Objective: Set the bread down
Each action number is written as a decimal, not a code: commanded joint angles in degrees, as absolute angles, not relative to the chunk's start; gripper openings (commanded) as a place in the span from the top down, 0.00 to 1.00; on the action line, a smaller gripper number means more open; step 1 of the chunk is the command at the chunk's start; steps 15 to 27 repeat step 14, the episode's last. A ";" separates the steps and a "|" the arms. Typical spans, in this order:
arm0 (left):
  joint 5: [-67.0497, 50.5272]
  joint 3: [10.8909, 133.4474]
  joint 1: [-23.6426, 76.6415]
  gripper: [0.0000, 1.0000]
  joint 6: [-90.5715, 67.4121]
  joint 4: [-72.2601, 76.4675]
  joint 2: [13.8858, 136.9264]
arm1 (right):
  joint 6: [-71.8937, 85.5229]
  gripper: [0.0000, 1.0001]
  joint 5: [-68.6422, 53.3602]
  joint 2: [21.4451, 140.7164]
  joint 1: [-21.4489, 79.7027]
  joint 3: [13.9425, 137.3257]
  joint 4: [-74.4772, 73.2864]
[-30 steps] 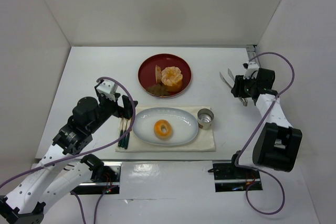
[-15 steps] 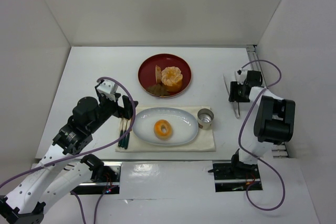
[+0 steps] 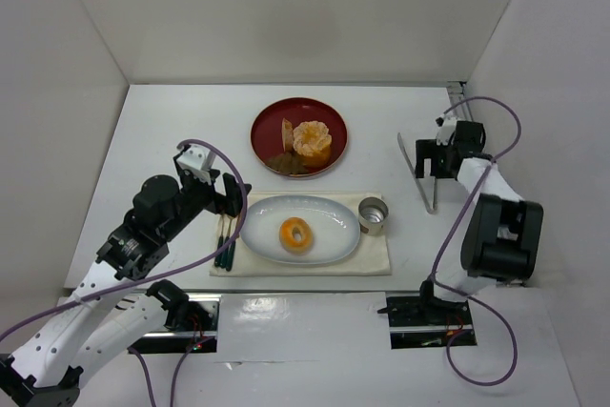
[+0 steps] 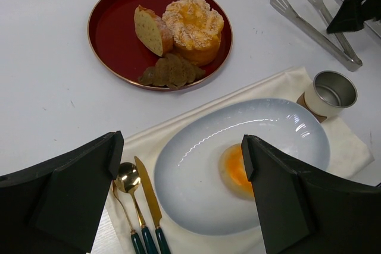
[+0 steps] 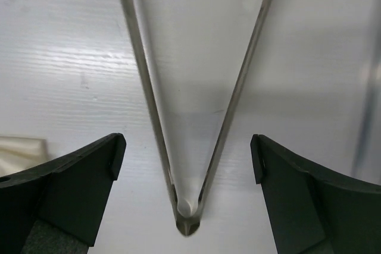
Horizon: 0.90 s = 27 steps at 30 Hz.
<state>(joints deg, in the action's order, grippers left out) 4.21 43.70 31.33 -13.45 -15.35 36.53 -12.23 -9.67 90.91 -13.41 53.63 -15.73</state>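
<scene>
The right claw point(image 5: 186, 147) has just sprung wide and let go of the tongs point(image 5: 143, 69). They now lie flat on the worktop point(image 3: 172, 140) between its fingers, at 2 o'clock from the white plate point(image 3: 334, 212). The bread point(image 3: 285, 234) sits in the middle of that plate, with nothing touching it. The left claw point(image 4: 181, 147) hangs open at the plate's 9 o'clock. The placing looks done, with the tool set aside.

Two plates: one round red plate point(image 3: 271, 125) and one pale oval plate point(image 3: 332, 222). Four pieces of food: one ring-shaped bread point(image 3: 284, 234), one cut slice point(image 4: 152, 30), one lumpy orange mound point(image 4: 192, 25), one flat brown piece point(image 4: 169, 71). One metal cup point(image 4: 314, 100), one pair of tongs point(image 4: 309, 27), one cloth point(image 3: 376, 254), one spoon point(image 4: 127, 176), one knife point(image 4: 149, 197).
</scene>
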 commanded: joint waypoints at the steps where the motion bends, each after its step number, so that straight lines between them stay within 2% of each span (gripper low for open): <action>1: 4.13 43.42 31.46 0.00 -12.39 -12.48 36.39 | -14.50 0.00 -11.16 79.12 -13.80 54.14 -16.35; 6: 3.60 43.42 31.46 0.00 -12.39 -12.48 36.39 | -11.97 0.00 -13.89 65.95 -13.80 53.53 -18.02; 9: 3.60 42.89 31.46 0.00 -12.39 -12.48 36.39 | -1.79 0.00 -12.13 61.19 -13.80 52.39 -17.49; 12: 3.60 42.89 31.46 0.00 -12.39 -12.48 37.61 | -2.37 0.00 -15.82 58.29 -12.75 51.34 -17.50; 27: 3.08 42.89 31.46 0.00 -11.87 -12.48 37.62 | -1.76 0.00 -15.82 57.66 -12.74 50.02 -16.70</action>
